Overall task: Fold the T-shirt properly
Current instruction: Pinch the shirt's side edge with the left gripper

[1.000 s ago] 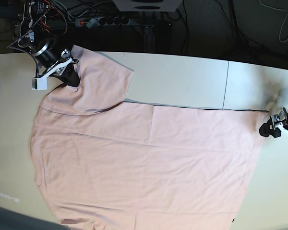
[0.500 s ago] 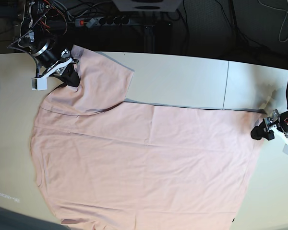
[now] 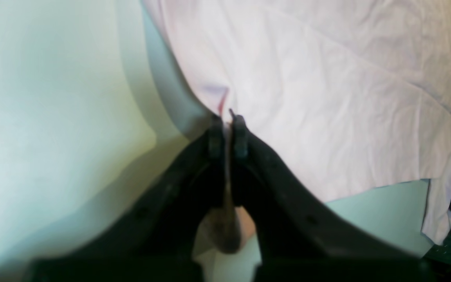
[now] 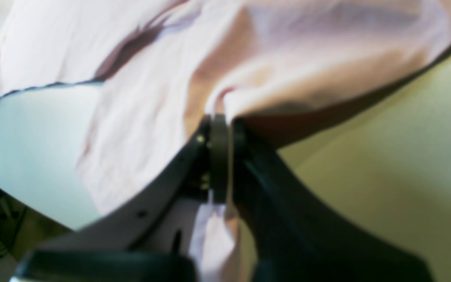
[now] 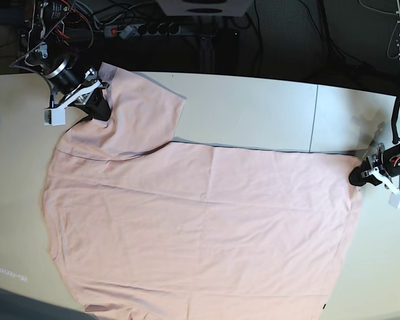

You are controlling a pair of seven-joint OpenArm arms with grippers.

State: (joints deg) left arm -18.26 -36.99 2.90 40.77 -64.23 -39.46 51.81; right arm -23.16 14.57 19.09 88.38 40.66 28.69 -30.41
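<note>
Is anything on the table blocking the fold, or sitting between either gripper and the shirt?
Nothing visible. The right gripper is shut on the T-shirt at its sleeve, the left gripper on the hem corner; the table beside it shows no obstacle.

One T-shirt (image 5: 200, 227) is seen, spread across two desks (image 5: 253, 110). Two grippers are counted: the right gripper (image 5: 97, 100) at upper left, the left gripper (image 5: 360, 179) at right edge.

The T-shirt (image 5: 200, 227) covers most of the table (image 5: 253, 107), reaching its front edge. Bare surface runs along the back edge, left edge and right corners. Cables and a power strip (image 5: 143, 29) crowd behind.
</note>
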